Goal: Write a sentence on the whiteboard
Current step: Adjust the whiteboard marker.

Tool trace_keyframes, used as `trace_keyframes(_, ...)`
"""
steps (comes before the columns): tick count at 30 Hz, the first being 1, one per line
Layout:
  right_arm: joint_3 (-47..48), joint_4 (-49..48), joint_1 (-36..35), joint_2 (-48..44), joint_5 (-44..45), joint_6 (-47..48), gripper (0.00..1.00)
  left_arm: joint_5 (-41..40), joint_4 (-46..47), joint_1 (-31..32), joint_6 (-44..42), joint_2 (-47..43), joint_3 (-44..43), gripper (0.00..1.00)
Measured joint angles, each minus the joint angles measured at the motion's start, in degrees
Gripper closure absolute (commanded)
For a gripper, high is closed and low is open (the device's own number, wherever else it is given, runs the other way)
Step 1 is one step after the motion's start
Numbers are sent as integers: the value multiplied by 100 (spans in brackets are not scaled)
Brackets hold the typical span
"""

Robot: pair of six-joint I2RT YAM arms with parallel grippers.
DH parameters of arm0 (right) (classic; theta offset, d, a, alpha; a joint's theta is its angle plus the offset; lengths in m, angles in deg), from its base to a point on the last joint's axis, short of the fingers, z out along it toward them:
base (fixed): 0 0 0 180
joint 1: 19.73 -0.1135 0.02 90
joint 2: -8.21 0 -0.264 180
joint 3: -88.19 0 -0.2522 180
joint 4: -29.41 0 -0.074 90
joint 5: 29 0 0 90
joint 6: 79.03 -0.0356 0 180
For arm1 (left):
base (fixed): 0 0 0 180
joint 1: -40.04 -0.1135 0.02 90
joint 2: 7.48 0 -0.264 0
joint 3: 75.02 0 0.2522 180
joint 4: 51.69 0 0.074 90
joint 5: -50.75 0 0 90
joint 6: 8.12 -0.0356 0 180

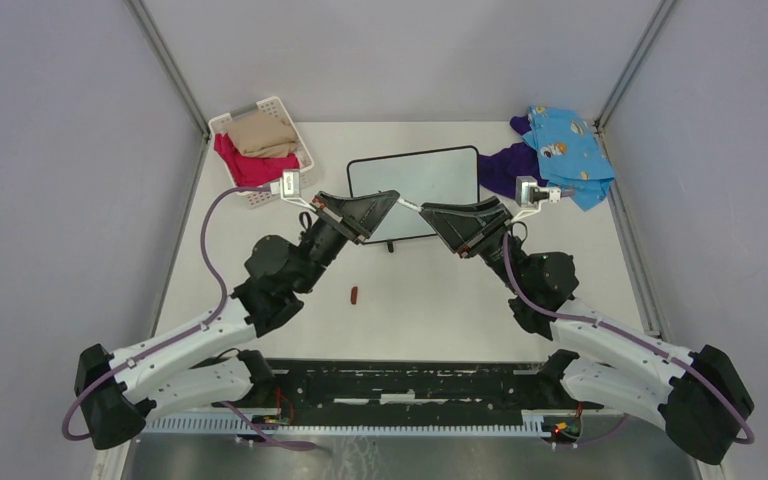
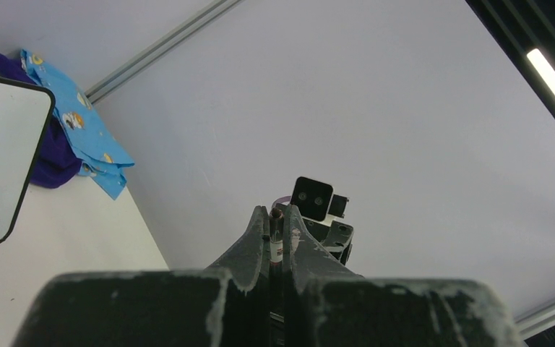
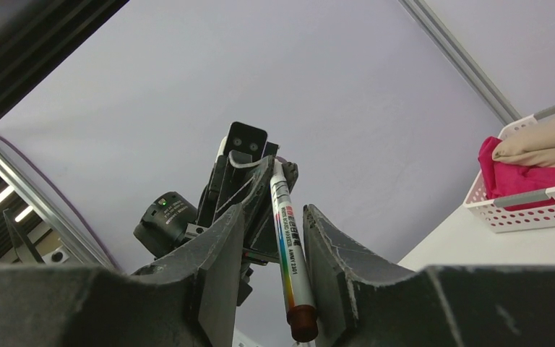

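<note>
The whiteboard (image 1: 430, 170) stands propped up at the table's middle back; its visible face is blank and no sentence is in view. In front of it my two grippers meet tip to tip. My left gripper (image 1: 396, 197) (image 2: 276, 217) is shut on one end of a white marker (image 1: 410, 204) (image 2: 277, 249). The marker's other end, with a rainbow stripe and a dark red tip (image 3: 289, 253), reaches between the jaws of my right gripper (image 1: 426, 210) (image 3: 276, 210). Those jaws stand open, with a gap left of the marker. A board corner (image 2: 0, 159) shows in the left wrist view.
A small dark red cap (image 1: 354, 294) lies on the table in front of the left arm. A white basket (image 1: 302, 150) (image 3: 535, 206) of folded clothes stands at the back left. Blue and purple cloths (image 1: 560, 150) (image 2: 79, 126) lie at the back right.
</note>
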Motion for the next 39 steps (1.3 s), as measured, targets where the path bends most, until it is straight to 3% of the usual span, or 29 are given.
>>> trace_keyframes(6,0,2,24,-13,-11,-26,53,-13,-105,0,-72,-59,0,98)
trace_keyframes(13,0,22,33,-13,-35,-46,63,-15,-125,2,-74,-72,0,98)
trace_keyframes(25,7,70,37,-9,-70,-48,65,-17,-116,9,-72,-66,0,98)
trace_keyframes(33,7,118,48,20,-90,-57,81,-15,-111,11,-72,-24,-35,98)
trace_keyframes(39,15,111,48,20,-114,-85,75,-17,-107,11,-70,-17,-44,98)
